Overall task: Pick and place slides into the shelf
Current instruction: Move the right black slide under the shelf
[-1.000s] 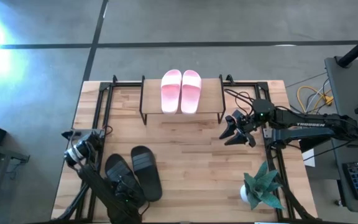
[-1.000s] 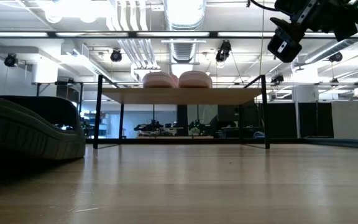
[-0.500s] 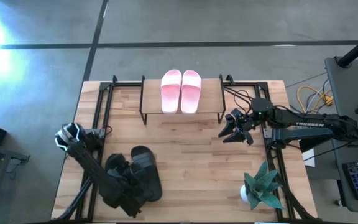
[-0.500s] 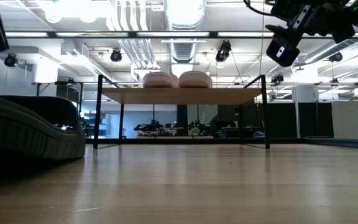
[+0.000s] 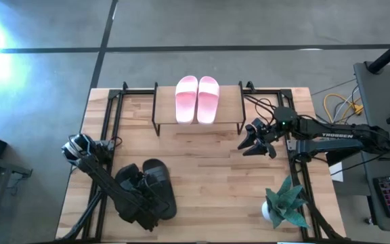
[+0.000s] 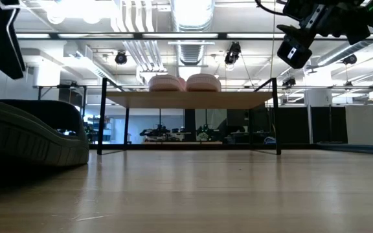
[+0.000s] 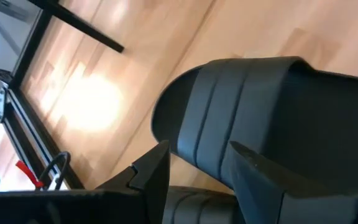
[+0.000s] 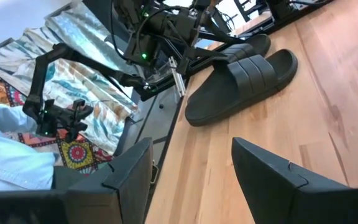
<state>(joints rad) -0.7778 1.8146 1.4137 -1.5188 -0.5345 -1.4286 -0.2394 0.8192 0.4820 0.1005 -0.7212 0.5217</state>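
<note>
The pink pair (image 5: 197, 98) lies side by side on the shelf's plank top (image 5: 230, 102), and it also shows on the shelf (image 6: 186, 99) in the low view. The black pair (image 5: 160, 188) lies sole-down near the table's near-left corner. My left gripper (image 5: 135, 191) is open over the left black slide (image 7: 260, 106). The arm hides most of that slide from above. My right gripper (image 5: 253, 142) hangs open in the air to the right of the shelf, and it shows open in its wrist view (image 8: 191, 177). My left gripper comes slanting down above the left black slide. The rim is below the open fingers (image 7: 151, 177). I cannot tell whether they touch it.
A small potted plant (image 5: 284, 203) stands at the near-right corner. Black frame rails (image 5: 114, 115) run along the table's left and right sides. Bare wood lies between the shelf and the black pair. Cables and a desk sit beyond the right edge.
My left arm has swung and its gripper has moved a little toward the far edge, so it now covers the left black slide. Part of that arm has come into the low view's upper left. No slide has moved.
</note>
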